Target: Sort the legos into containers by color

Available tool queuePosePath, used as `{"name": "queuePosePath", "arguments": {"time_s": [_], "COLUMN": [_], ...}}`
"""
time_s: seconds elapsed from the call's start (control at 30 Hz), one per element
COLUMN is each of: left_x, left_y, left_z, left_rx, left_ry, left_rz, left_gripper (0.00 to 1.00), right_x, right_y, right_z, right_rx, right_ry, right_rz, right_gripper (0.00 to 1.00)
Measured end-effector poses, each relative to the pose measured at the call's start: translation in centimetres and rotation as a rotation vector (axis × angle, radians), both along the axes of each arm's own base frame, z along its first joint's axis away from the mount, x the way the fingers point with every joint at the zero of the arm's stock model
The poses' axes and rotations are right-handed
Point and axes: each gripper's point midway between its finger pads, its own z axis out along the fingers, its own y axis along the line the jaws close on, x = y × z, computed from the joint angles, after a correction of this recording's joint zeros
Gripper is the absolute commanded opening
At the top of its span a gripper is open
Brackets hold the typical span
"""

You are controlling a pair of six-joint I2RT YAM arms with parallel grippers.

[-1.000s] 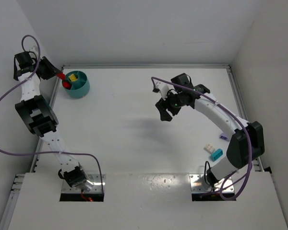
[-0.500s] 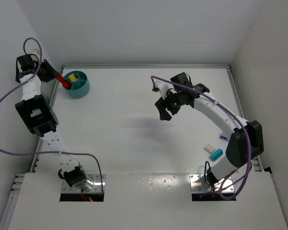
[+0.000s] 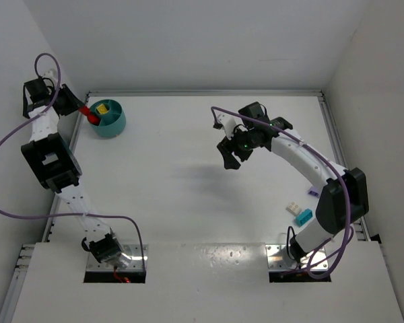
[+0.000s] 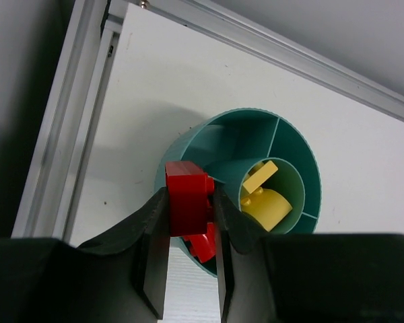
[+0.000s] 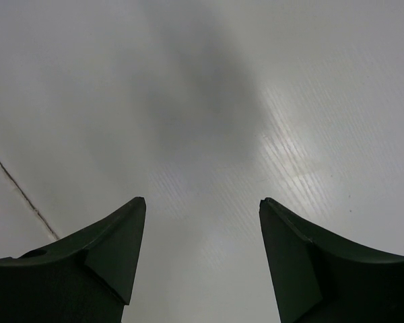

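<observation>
Little had shifted in the last second: only the left arm's wrist had edged slightly away from the upper-left corner, and the right arm had hardly stirred. At the lower right of the overhead view, a small cyan plastic brick (image 3: 304,217) lay on the white table (image 3: 168,195) just beside a pale cream plastic brick (image 3: 294,208). A small purple brick (image 3: 314,192) sat near them, by the right arm. Further up, the right gripper (image 5: 200,202) hung over bare table, jaws parted and empty. At the far upper left, the left gripper (image 4: 190,205) pinched a red plastic brick (image 4: 186,185) over the left rim of the round teal-blue divided bowl (image 4: 303,161). Another red brick (image 4: 202,247) lay in the compartment beneath it, and yellow bricks (image 4: 266,202) filled the centre cup.
</observation>
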Motion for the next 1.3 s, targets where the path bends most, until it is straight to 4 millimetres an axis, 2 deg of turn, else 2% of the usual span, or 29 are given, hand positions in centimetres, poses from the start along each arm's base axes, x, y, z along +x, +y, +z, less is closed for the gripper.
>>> {"name": "queuePosePath", "arguments": {"time_s": [0.37,0.63,0.8,0.93,0.97,1.03,1.07,1.1,1.2,1.3], "left_x": [-0.1,-0.1,-0.7,-1.0,-1.1,-1.2,-1.4,-1.5,-1.6,-1.5], "left_y": [-2.4,-2.8,-2.8,-2.6,-2.5,-2.3,-2.3,-2.2,-2.2,-2.2], "left_z": [-0.6,-0.6,-1.3,-1.9,-2.0,-2.1,-2.3,-2.4,-2.5,-2.4], "left_rx": [-0.002,-0.005,-0.008,0.005,0.009,0.02,0.023,0.028,0.019,0.015], "left_ry": [0.022,0.023,0.06,0.089,0.094,0.103,0.11,0.116,0.127,0.122], "left_rz": [-0.059,-0.066,-0.063,-0.048,-0.044,-0.039,-0.038,-0.036,-0.024,-0.024], "left_gripper": [0.0,0.0,0.0,0.22,0.4,0.58,0.73,0.79,0.86,0.86], "right_x": [-0.1,-0.1,-0.1,0.0,0.1,0.2,0.2,0.2,0.3,0.3], "right_y": [0.1,0.1,0.1,0.1,0.2,0.2,0.2,0.2,0.3,0.3], "right_z": [0.0,0.0,-0.2,-0.2,-0.2,-0.2,-0.2,-0.2,-0.1,0.0], "right_rx": [0.005,0.005,0.002,0.002,0.002,0.003,0.002,0.002,0.003,0.004], "right_ry": [0.003,0.003,0.008,0.01,0.009,0.008,0.009,0.01,0.009,0.005], "right_rz": [0.003,0.003,0.003,0.003,0.003,0.003,0.003,0.003,0.003,0.003], "right_gripper": [0.69,0.69,0.68,0.68,0.68,0.68,0.68,0.68,0.68,0.68]}}
